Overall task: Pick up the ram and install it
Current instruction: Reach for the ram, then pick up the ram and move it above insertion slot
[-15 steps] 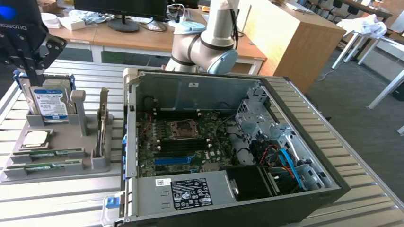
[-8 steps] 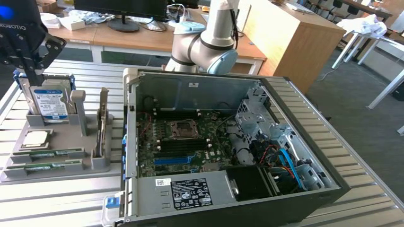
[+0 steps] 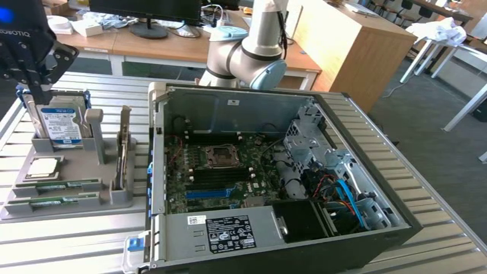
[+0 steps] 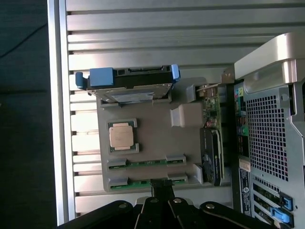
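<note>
Upper left of the exterior view: pincer (image 3: 36,85) hangs high, pointing down, above the blue-labelled hard drive (image 3: 61,123) that stands upright at the back of the grey holder (image 3: 72,212). Arm (image 3: 255,51) rises from behind the computer case (image 3: 236,111) at frame centre and runs out of the top edge. Pincer closed, fingers pressed together, gripping nothing and touching nothing. In the lower left of the exterior view the ram (image 3: 59,185) stands on its long edge in a holder slot just in front of the silver processor (image 3: 44,166). A second stick (image 3: 57,200) sits in the next slot, nearer the camera. Both are well below the pincer. Case lies open on the slatted metal tabletop (image 3: 445,220), motherboard exposed, to the exterior view's right of the holder. Wrist view looks straight down on the holder (image 4: 157,138): closed pincer (image 4: 162,187) tips meet in front of the second stick (image 4: 136,182), with ram (image 4: 145,162), processor (image 4: 121,136) and hard drive (image 4: 128,83) beyond. It also shows the case's perforated rear panel (image 4: 271,119), which the exterior view does not.
</note>
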Controlling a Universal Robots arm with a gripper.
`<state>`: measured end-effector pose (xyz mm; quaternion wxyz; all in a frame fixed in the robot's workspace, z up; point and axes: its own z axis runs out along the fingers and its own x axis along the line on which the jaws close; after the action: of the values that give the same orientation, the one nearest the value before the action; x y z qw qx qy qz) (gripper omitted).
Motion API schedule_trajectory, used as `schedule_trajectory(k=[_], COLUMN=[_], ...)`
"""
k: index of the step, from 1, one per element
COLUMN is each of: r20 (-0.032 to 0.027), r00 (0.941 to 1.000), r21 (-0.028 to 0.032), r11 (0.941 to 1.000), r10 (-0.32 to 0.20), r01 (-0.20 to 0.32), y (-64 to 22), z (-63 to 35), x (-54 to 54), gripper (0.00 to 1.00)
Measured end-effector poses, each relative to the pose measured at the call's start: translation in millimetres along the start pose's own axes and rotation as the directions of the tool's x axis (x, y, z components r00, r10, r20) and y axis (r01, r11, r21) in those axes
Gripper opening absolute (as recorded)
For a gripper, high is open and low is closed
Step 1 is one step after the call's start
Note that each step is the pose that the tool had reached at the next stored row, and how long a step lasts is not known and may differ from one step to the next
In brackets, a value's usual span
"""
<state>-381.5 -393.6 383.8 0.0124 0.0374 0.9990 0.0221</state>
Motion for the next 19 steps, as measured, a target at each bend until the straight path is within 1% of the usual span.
schedule_trajectory(k=[3,4,19], r20=[0.0001,0.0001,-0.0002], r00=[1.0000,1.0000,1.0000], r21=[0.0000,0.0000,0.0000], r11=[1.0000,1.0000,1.0000], r10=[0.000,0.000,-0.005], r01=[0.000,0.000,0.005], y=[-3.9,-18.3,-18.2], z=[-0.1,-0.8,-0.8], x=[0.1,-0.1,0.0], gripper=[0.10,0.10,0.10])
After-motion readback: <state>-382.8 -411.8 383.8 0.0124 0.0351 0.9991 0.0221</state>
